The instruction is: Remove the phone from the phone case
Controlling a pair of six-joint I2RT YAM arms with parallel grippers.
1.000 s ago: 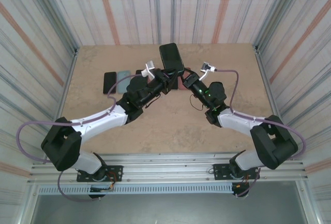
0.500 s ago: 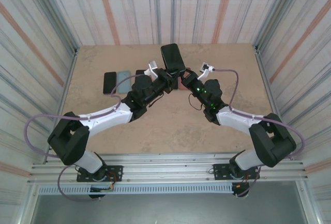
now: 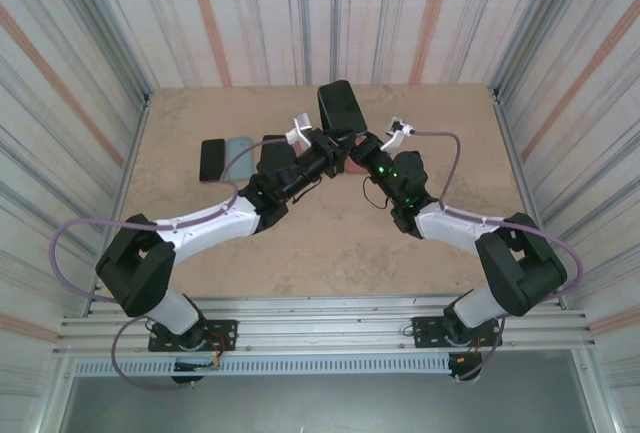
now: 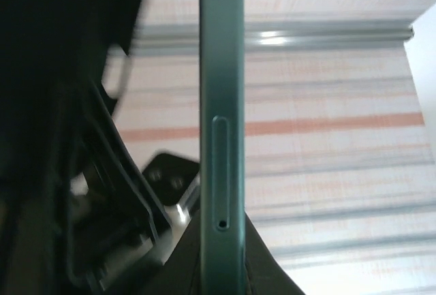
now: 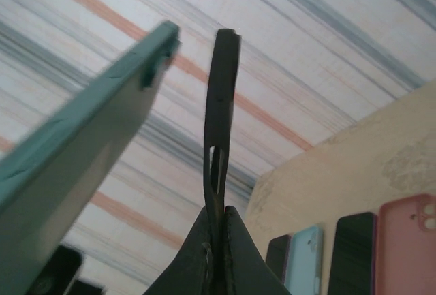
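The left gripper (image 4: 221, 257) is clamped on one end of the phone (image 4: 221, 104), a slim teal slab whose smooth edge is seen with a tray slot and pinhole. The right gripper (image 5: 216, 237) is pinched on the phone case (image 5: 219, 90), thin, black and a bit bowed, splayed off the phone up top. Both are held high over the tabletop (image 3: 330, 253) near its far edge. A few flat cases (image 3: 211, 158) are laid toward the far-left corner, and the near half is left open.

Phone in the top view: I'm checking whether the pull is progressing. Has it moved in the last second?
Yes. The phone has drifted slightly right, judged against the far edge of the table, and barely toward it.
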